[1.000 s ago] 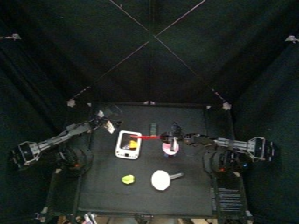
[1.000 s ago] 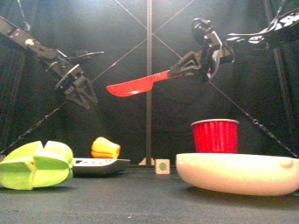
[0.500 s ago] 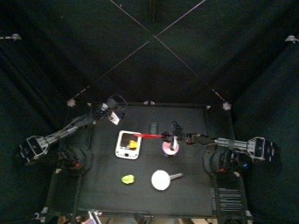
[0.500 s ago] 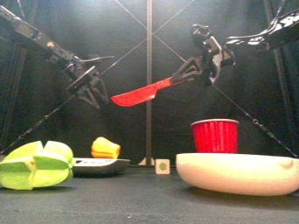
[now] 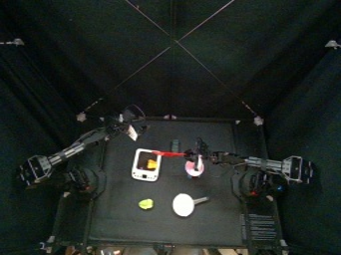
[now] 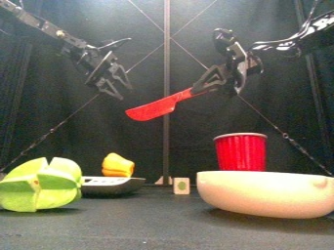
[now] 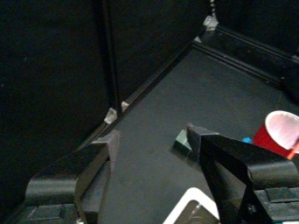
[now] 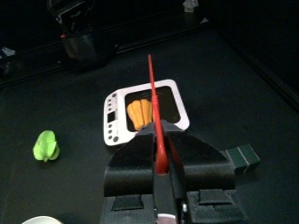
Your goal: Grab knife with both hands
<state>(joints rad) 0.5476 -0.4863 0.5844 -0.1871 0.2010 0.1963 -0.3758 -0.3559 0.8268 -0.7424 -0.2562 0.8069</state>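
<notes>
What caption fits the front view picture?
Right gripper holds the red knife in the air; left gripper moves, open, beside it.

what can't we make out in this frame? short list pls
- Right gripper pad contact on the knife: front view, the jaws cover the handle.
- Knife tip and left gripper: top view, too small to judge the gap.
- Red cup: left wrist view, cut off by the edge.
- Cup base: front view, behind the white bowl.
</notes>
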